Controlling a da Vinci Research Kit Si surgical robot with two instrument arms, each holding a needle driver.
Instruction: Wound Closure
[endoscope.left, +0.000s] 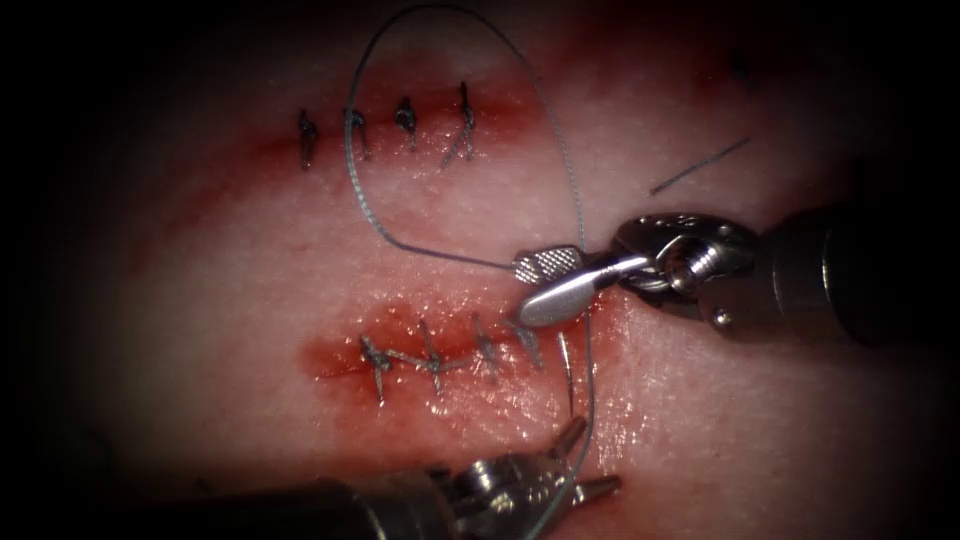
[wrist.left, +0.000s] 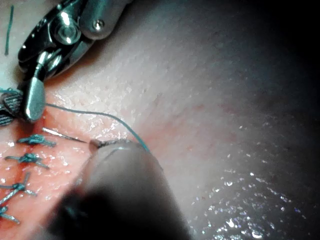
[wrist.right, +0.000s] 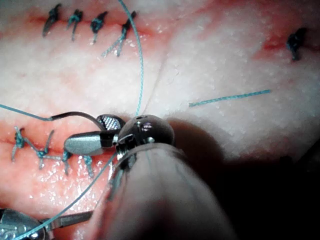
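Note:
The curved needle runs through the tissue at the right end of the lower cut. Its thread end points left from between the spread jaws of my right tool, which comes in from the right, and its tip end sticks out of the tissue towards my left tool. In the right wrist view the needle arcs into those jaws. The thread loops up over the upper stitched cut, then drops past the right tool to my left tool. There it runs between the open jaws. The left tool tip is close to the tissue.
Both cuts carry several knotted stitches. The tip end of the needle rises from the right end of the lower cut towards the left tool. A loose cut piece of thread lies at the upper right. Red fluid stains the tissue around both cuts.

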